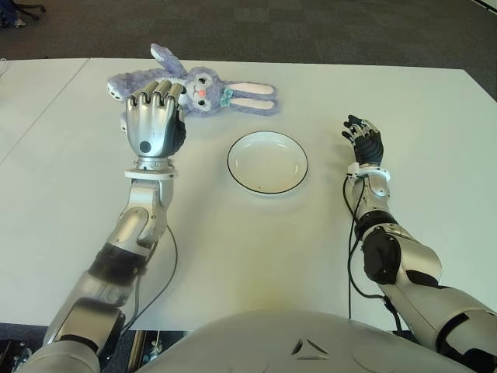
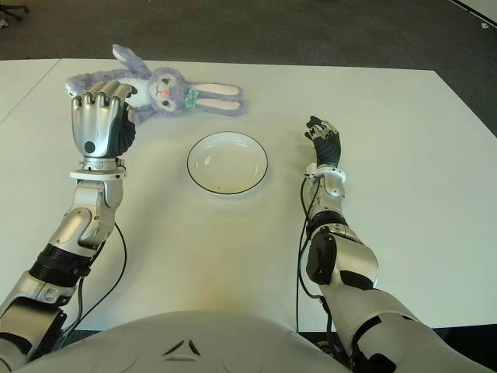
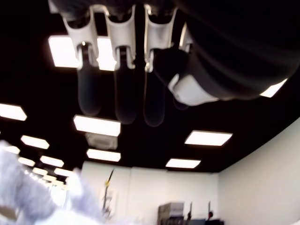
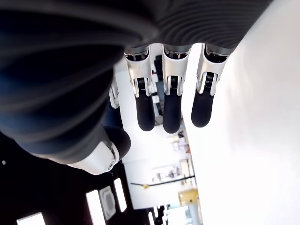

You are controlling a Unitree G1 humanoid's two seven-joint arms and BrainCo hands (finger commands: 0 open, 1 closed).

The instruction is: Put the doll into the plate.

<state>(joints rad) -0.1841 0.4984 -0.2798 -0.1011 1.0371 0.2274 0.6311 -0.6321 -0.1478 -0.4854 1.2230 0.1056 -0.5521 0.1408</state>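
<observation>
Left eye view: my left hand [image 1: 154, 123] stands in the upper left of the frame, back of the hand toward the camera, fingers partly curled and holding nothing.
Doll: the doll [image 1: 203, 92] is a purple rabbit lying flat along the top of the frame, not yet gripped.
Key relation: the doll lies just beyond my left fingertips [image 1: 158, 88], which overlap its body; whether they touch it, I cannot tell.
Long axis: it runs across the frame, limbs at the upper left, head in the middle, ears stretched toward the right.
Nearer hand: the left, clearly; I judge the grasp belongs to it.
Left wrist view: my fingers show partly curled against ceiling lights, with a blur of purple fur [image 3: 28, 192] in the lower left corner.
Right hand: my right hand [image 1: 364, 141] shows right of centre, well apart from the doll, to the right of the plate [image 1: 267, 162]; fingers loosely spread, nothing in them.
Plate: white, dark-rimmed, at frame centre, nearer to me than the doll's ears and between my two hands.
Surface: the counter [image 1: 256, 256] is plain white and flat.
Room: dark carpet [image 1: 311, 31] beyond the counter's far edge; a second white surface [image 1: 31, 85] abuts at the left of the frame.
</observation>
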